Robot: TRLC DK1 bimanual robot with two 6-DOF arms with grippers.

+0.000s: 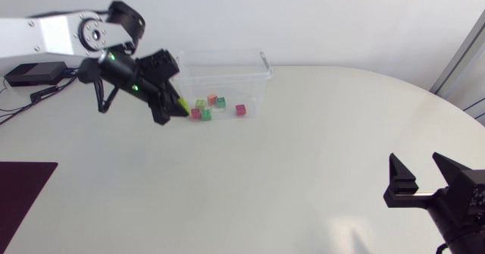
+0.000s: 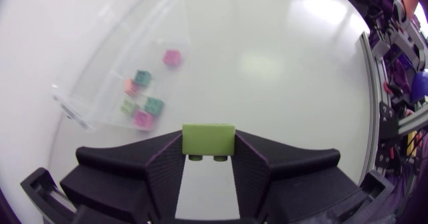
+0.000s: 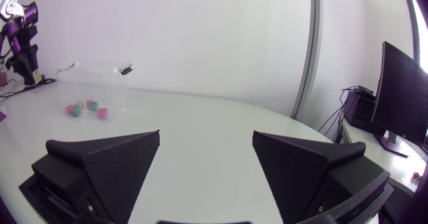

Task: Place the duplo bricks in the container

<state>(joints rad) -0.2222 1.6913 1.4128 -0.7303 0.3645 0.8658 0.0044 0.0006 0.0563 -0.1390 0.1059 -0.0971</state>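
- Duplo brick (image 2: 208, 137), lime green: clamped from two sides between the fingers of the left tool (image 2: 208, 152) and lifted clear of the desk (image 1: 303, 155).
- Container (image 1: 227, 55), clear plastic with an open top: set toward the far side of the desk. Holds six other bricks (image 1: 206, 114) in pink, green, orange and lime, loose on its floor.
- Left tool position: at the container's front left corner. Judged from the left wrist view, carries the lime brick just outside the near wall, not over the opening.
- Right tool (image 1: 415, 180): fingers spread, nothing between them. Sits at the desk's near right side, well apart from the container.
- Step in hand, as judged: transport of the lime brick toward the container.
- Next move calls for: advance past the rim, keep above the thin wall, centre over the opening, then part the fingers.
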